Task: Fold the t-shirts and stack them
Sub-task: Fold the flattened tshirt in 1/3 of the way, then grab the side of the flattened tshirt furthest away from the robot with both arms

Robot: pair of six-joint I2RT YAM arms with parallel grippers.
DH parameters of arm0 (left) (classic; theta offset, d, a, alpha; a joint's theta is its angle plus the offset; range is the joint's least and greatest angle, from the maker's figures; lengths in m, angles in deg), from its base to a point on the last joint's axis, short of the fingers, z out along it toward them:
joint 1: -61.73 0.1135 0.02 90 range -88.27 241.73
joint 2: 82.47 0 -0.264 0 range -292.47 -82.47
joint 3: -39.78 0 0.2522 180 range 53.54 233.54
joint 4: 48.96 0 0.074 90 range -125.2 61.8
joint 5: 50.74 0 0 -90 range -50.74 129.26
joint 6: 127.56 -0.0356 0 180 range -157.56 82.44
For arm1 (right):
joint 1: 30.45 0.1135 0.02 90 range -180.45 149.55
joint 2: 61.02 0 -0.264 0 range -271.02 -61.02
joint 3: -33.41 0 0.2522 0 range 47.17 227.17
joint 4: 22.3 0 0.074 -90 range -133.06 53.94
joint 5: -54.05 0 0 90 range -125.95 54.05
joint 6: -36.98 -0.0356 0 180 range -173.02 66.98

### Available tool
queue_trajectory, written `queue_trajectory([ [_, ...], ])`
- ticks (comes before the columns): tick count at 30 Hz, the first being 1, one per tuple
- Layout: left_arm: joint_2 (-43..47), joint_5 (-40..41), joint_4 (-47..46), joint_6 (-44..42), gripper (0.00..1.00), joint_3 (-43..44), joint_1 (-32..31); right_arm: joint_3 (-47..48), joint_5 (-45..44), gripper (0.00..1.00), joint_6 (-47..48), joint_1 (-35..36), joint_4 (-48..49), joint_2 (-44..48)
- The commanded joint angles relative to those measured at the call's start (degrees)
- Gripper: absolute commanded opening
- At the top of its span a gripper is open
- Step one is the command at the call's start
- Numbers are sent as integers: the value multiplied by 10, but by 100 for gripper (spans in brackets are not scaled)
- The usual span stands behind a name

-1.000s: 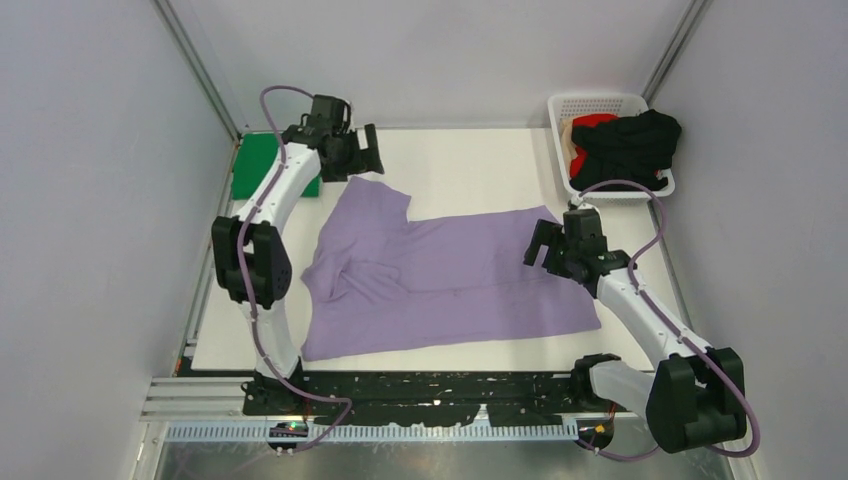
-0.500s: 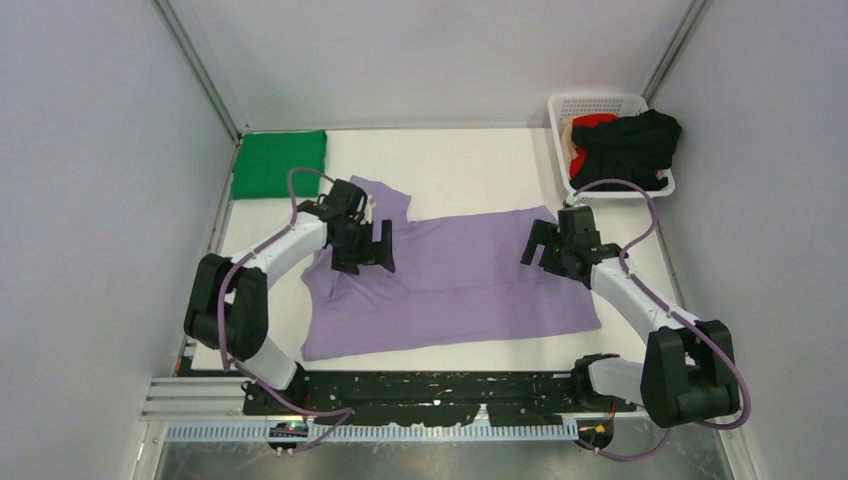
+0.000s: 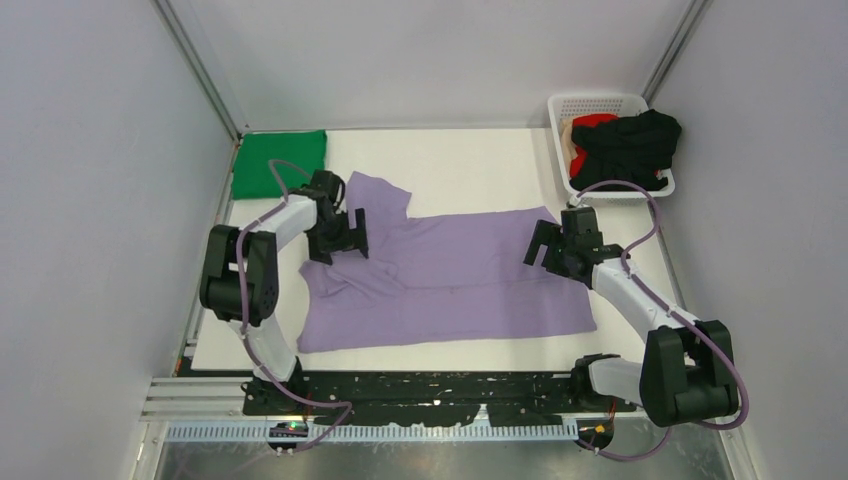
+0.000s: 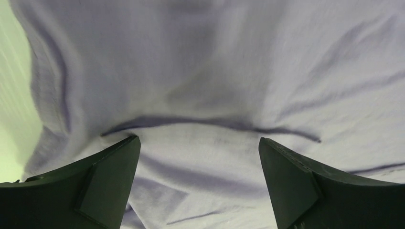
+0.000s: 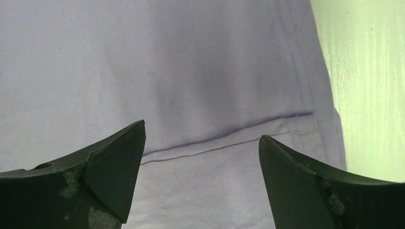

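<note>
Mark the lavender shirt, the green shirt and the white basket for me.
lavender shirt [image 3: 460, 275], top external view, flat middle of its body.
green shirt [image 3: 278, 163], top external view, centre of the folded cloth.
white basket [image 3: 598, 104], top external view, bare perforated far end.

1 plain lavender t-shirt [image 3: 470, 275] — bright green t-shirt [image 3: 278, 163], black t-shirt [image 3: 630, 148], red t-shirt [image 3: 595, 122] — white perforated basket [image 3: 600, 103].

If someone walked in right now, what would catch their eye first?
The lavender t-shirt spread across the middle of the table, with the open left gripper over its rumpled left part and the open right gripper over its right edge. Then the folded green t-shirt at the far left corner and the white basket at the far right, heaped with black cloth and red cloth.
</note>
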Motion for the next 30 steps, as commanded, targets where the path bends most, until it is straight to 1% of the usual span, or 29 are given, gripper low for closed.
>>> queue_trajectory([
  [1, -30, -17, -2, -25, 100, 55, 8, -3, -22, 95, 9, -8, 9, 14],
  [7, -20, -19, 10, -28, 100, 62, 8, -4, -28, 95, 9, -14, 6, 19],
  [10, -6, -29, 28, -29, 100, 109, 8, 0, -21, 95, 9, -15, 6, 16],
  [12, 11, -36, 24, -23, 100, 138, 8, 4, -19, 95, 7, -16, 8, 15],
  [14, 23, -24, 14, -4, 100, 170, 8, 4, -17, 96, 6, -16, 12, 18],
  [17, -1, -7, -4, 21, 99, 228, 8, 6, -18, 96, 4, -16, 19, 22],
  [20, -71, -8, 14, 21, 100, 332, 8, 11, -21, 95, 5, -16, 22, 23],
  [24, -215, 14, 69, -9, 100, 555, 13, 16, -31, 95, 7, -18, 22, 23],
  [28, -367, 3, 79, -35, 100, 763, 33, 16, -38, 95, 8, -21, 28, 19],
  [29, -395, -9, 76, -28, 100, 796, 39, 17, -39, 95, 7, -21, 28, 16],
  [30, -409, -28, 57, -16, 100, 802, 46, 19, -39, 95, 8, -22, 28, 14],
])
